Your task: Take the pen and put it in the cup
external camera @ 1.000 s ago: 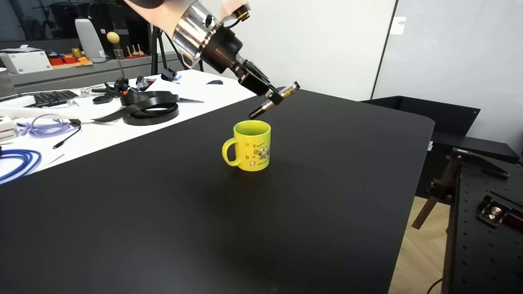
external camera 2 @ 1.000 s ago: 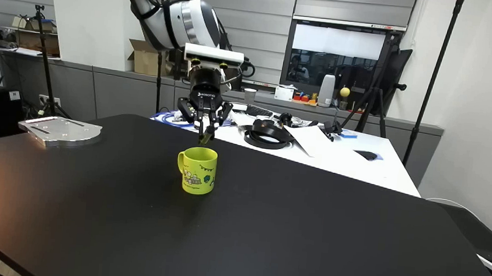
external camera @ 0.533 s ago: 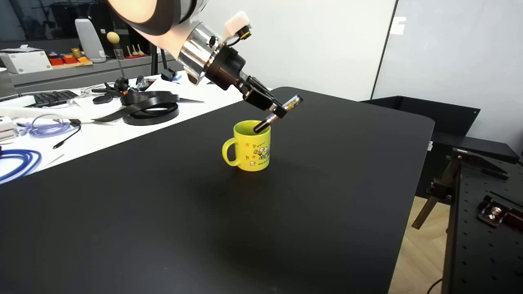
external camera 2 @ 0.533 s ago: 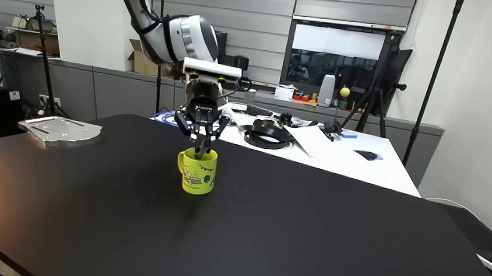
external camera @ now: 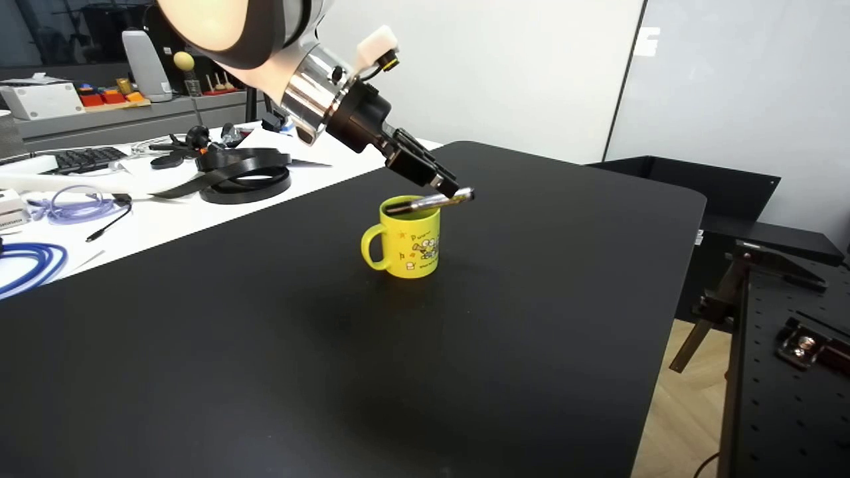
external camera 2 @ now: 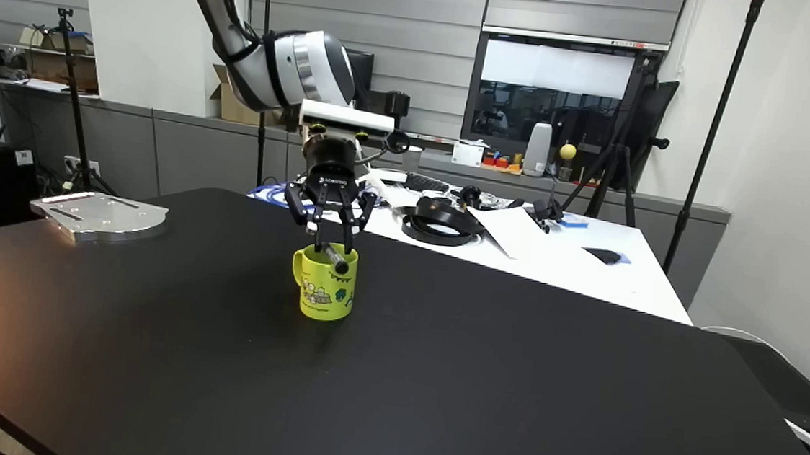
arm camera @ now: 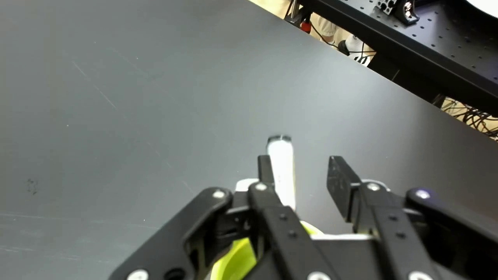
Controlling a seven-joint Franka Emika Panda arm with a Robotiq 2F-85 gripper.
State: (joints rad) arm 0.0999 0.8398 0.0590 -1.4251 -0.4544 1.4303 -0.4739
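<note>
The yellow cup (external camera: 412, 245) stands upright on the dark table with its handle to one side. It also shows in an exterior view (external camera 2: 328, 290) and partly behind the gripper in the wrist view (arm camera: 235, 260). The thin pen (external camera: 438, 200) leans at a shallow angle across the cup's mouth. Its dark end is inside the opening; its lighter end sticks out over the rim, pointing away from the handle in that view. My gripper (external camera: 449, 186) is just above the rim. Its fingers (arm camera: 301, 171) are apart, with the pen (arm camera: 284, 167) between them, beside one finger; contact is unclear.
A white table (external camera 2: 518, 254) with a black strap roll (external camera 2: 440, 223) and cables adjoins the black table. A silver plate (external camera 2: 102, 217) lies near the black table's edge. A perforated black bench (external camera: 790, 372) stands beyond another edge.
My gripper has come down to the cup and its fingers have opened. The pen has gone from steeply held above the cup to lying flatter across the mouth. The cup has not moved.
</note>
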